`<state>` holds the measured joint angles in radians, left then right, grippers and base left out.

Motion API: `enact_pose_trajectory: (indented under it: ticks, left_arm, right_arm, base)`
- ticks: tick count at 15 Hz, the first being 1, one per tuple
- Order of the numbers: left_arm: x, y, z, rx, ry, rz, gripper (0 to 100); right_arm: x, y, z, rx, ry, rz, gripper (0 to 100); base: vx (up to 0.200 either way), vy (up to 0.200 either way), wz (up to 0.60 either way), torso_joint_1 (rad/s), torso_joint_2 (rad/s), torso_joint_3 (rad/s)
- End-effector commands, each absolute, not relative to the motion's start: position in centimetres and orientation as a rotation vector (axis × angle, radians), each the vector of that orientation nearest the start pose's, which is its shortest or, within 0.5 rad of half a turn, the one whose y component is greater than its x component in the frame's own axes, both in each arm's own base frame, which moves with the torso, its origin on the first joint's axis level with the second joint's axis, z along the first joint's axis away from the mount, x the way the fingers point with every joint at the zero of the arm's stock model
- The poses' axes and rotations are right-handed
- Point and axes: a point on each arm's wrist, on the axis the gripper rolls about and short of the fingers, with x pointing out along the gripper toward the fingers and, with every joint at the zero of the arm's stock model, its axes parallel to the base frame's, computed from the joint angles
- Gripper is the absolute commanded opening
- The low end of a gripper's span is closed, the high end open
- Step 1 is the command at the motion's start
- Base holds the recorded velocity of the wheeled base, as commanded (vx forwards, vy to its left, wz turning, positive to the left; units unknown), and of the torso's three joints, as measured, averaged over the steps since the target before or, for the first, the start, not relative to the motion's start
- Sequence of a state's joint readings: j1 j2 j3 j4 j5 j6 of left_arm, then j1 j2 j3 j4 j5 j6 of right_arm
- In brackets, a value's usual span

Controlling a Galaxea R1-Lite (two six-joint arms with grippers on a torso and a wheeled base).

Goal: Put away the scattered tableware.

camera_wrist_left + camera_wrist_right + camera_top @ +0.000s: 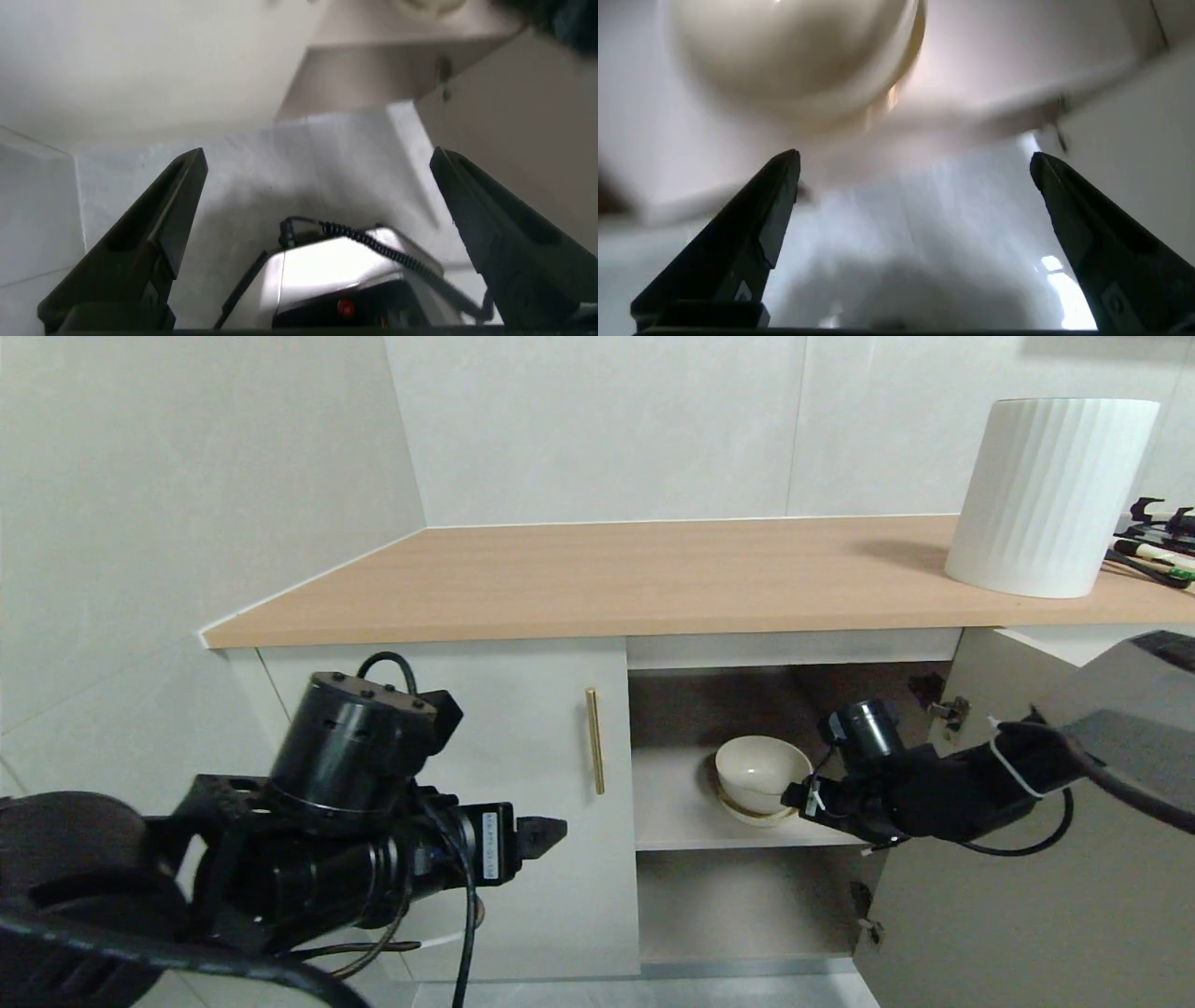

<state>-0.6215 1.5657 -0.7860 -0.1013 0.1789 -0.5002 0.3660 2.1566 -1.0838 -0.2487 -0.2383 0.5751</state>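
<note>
Bowl [761, 773] on cabinet shelf [672, 814], right gripper [794, 796] level beside it, jaws spread.

Head view: the room light is soft and even. Walls and countertop [653, 579] are bright, with no hard glare. The white ribbed container [1050, 495] throws a soft-edged shadow on the wood toward my left, so the source sits above and to my right. The open cabinet [709, 709] compartment is dim, darkest along its upper back. The bowl [761, 770] inside catches light on its rim. The brass handle [594, 740] shows a faint sheen.

Wrist views: on my left gripper [318, 157] and right gripper [915, 157] the fingers [154, 238] are dark silhouettes against the pale floor [280, 168]. Close to my right wrist camera the bowl is smeared and out of focus. One bright reflection lies on the floor tiles there.
</note>
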Motion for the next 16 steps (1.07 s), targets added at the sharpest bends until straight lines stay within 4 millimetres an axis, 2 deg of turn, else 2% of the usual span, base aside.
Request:
enact_pose_trajectory:
  ticks: [1, 3, 7, 10, 12, 14, 16]
  left_arm:
    - [17.7, -11.7, 19.3, -0.261, 0.618, -0.270, 100]
    - [16.3, -10.4, 19.2, -0.270, 0.601, -0.265, 100]
    - [15.7, -8.2, 18.2, -0.212, 0.594, -0.203, 100]
    - [14.9, -7.7, 18.3, -0.168, 0.575, -0.224, 100]
    - [15.0, -7.8, 18.2, -0.166, 0.581, -0.225, 100]
    - [15.1, -7.9, 18.1, -0.166, 0.586, -0.223, 100]
    - [15.2, -7.9, 18.0, -0.164, 0.589, -0.224, 100]
  right_arm:
    - [28.6, 12.5, 12.6, 0.275, 0.717, 0.055, 100]
    - [24.1, 11.6, 15.0, 0.218, 0.704, 0.134, 100]
    - [19.6, 10.0, 17.5, 0.183, 0.750, 0.158, 100]
    - [18.6, 10.0, 17.3, 0.176, 0.771, 0.185, 100]
    - [18.1, 9.8, 16.7, 0.165, 0.792, 0.181, 100]
    - [17.7, 9.9, 16.9, 0.160, 0.785, 0.199, 100]
    - [17.2, 10.2, 16.7, 0.146, 0.793, 0.220, 100]
  base:
    - [0.000, 0.000, 0.00, 0.000, 0.00, 0.000]
    - [0.000, 0.000, 0.00, 0.000, 0.00, 0.000]
    - [0.000, 0.000, 0.00, 0.000, 0.00, 0.000]
    - [0.000, 0.000, 0.00, 0.000, 0.00, 0.000]
    - [0.000, 0.000, 0.00, 0.000, 0.00, 0.000]
    - [0.000, 0.000, 0.00, 0.000, 0.00, 0.000]
    - [-0.200, 0.000, 0.00, 0.002, 0.00, 0.000]
